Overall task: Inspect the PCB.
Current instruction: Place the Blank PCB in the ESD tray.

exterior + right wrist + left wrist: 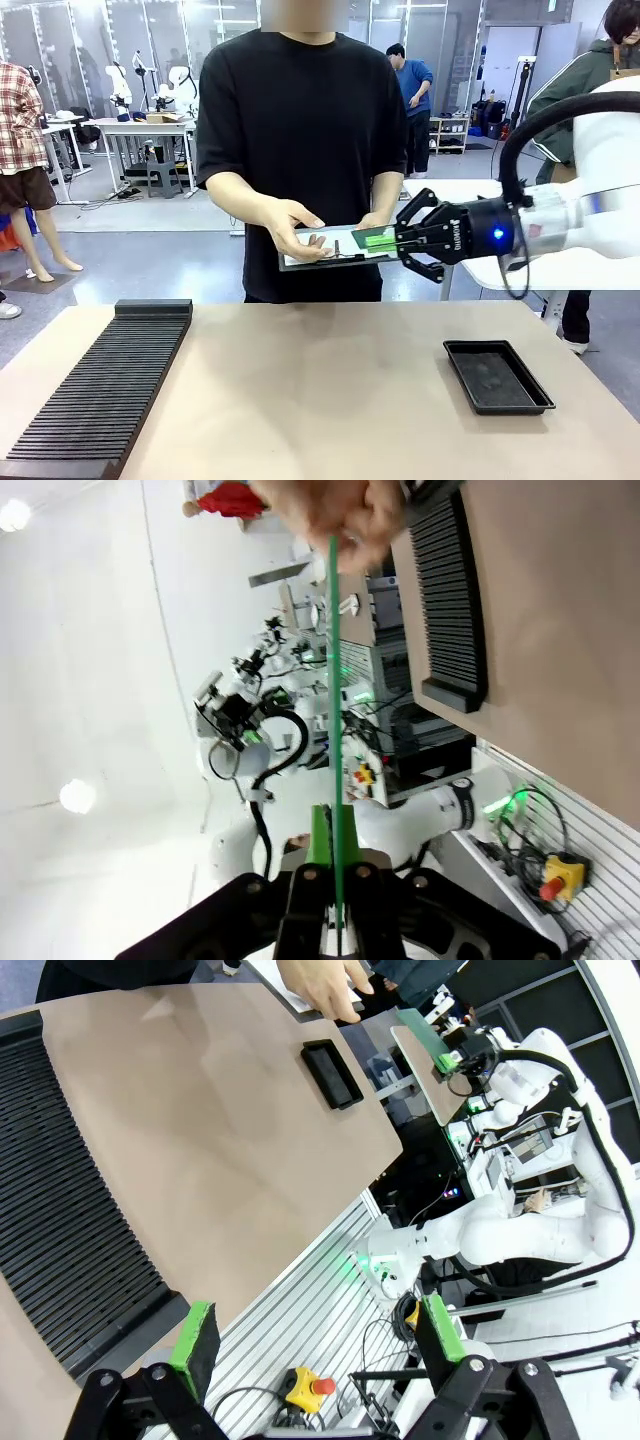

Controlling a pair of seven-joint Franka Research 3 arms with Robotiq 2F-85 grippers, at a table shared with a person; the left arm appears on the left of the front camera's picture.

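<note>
Right pincer (398, 241) clamped on the near edge of the one PCB (372, 239). Board sticks straight out from the fingertips toward the person, long axis in line with the fingers. It lies flat, just above the clipboard (310, 252) held in the air beyond the desk (320, 400). Person's hand (295, 228) on the clipboard is nearest the free end; contact unclear. Left pincer (318, 1332) apart, empty, well away. Count: one PCB, one clipboard, one tray (497, 376), one rack (100, 385), two pincers.
</note>
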